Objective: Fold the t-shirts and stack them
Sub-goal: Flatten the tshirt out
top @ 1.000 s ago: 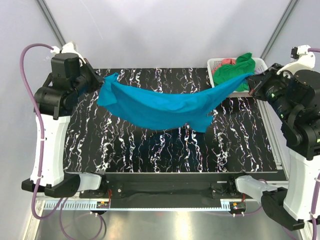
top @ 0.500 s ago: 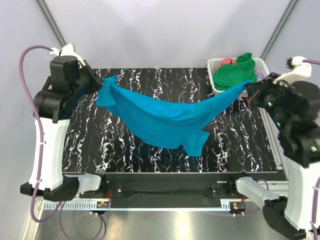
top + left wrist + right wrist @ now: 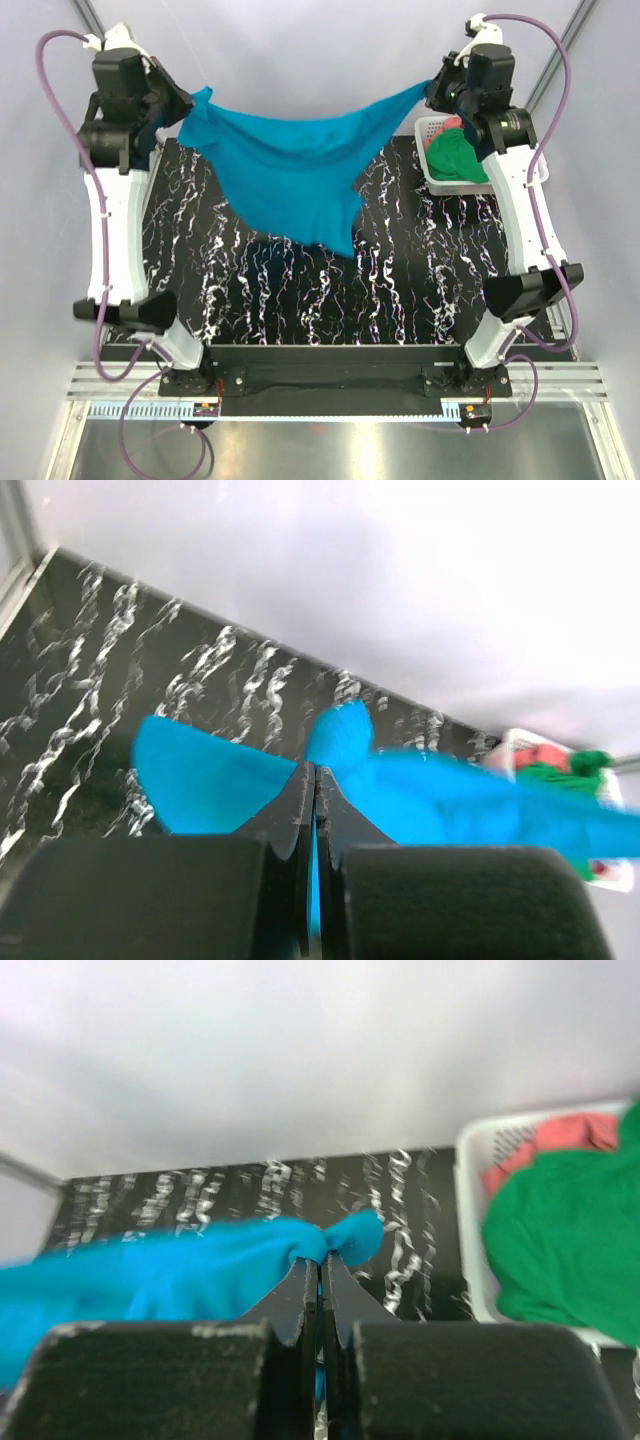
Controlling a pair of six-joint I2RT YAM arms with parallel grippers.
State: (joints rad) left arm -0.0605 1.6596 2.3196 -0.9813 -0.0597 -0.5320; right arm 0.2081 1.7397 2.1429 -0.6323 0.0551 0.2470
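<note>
- Teal-blue t-shirt (image 3: 290,180) hangs in the air, stretched wide to the left of the basket (image 3: 425,128). Its upper edge runs nearly level, and its middle sags to a point above the surface (image 3: 400,280).
- Left end effector (image 3: 185,108) is pinched tight on one corner of the teal-blue t-shirt, at the end farthest from the basket. The left wrist view shows cloth bunched at its closed tips.
- Right end effector (image 3: 432,92) is clamped the same way on the opposite corner, just above the basket's left side.
- Judged from this, the step in hand is spreading the shirt out before laying it down. No fold has been made yet, and no stack has been started on the surface.
- The next move calls for both ends to come down together, left of the basket. The cloth should stay taut so the sagging middle lands flat and does not tuck under itself.
- By count, three shirts show: the teal one held, plus a green t-shirt (image 3: 460,160) and a coral-pink t-shirt (image 3: 452,123) in the basket.
- The right arm covers part of the basket, so more shirts may lie hidden there.
- There is one basket and there are two arms.
</note>
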